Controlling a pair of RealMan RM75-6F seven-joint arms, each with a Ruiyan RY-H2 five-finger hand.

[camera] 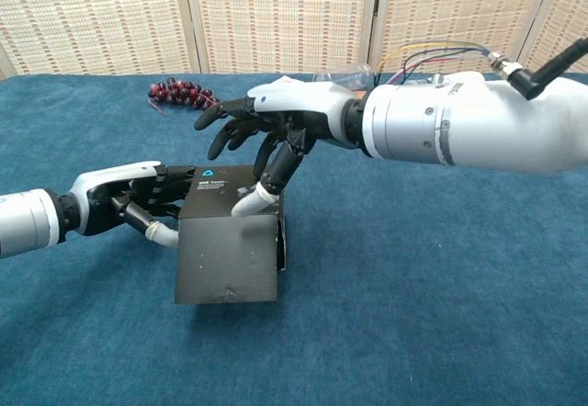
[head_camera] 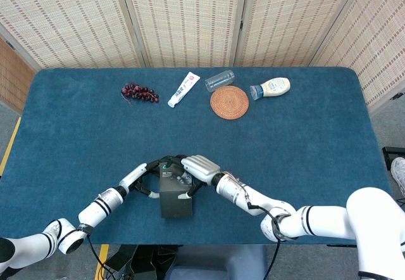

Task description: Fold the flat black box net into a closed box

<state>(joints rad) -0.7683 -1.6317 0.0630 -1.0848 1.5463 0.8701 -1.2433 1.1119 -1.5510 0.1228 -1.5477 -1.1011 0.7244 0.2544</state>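
1. The black box (head_camera: 175, 196) sits on the near part of the blue table (head_camera: 304, 134), a little left of centre, folded up into a block with its lid flap lying over the top and sloping down toward the robot in the chest view (camera: 230, 250).
2. A small blue logo shows on the far edge of the top panel.
3. The right hand (camera: 276, 135) is over the box from above, palm down, with one white fingertip pressing on the lid near the right end of its fold; the other fingers are spread and bent above the panel, closed around nothing.
4. In the head view the right hand (head_camera: 197, 169) covers the far right corner of the box.
5. The left hand (camera: 138, 199) is against the box's left side, fingers curled along the far left edge and a white fingertip tucked by the left wall; it braces the box, but whether it truly clamps it I cannot tell.
6. In the head view the left hand (head_camera: 147, 175) lies just left of the box, touching it.
7. Along the far edge of the table, well apart from the box: a bunch of dark red grapes (head_camera: 139, 92), a toothpaste tube (head_camera: 183, 89), a clear cup (head_camera: 219, 80) lying on its side, a round woven coaster (head_camera: 229, 102), and a white squeeze bottle (head_camera: 271, 88) on its side.
8. Woven screen panels (head_camera: 190, 14) stand behind the table.
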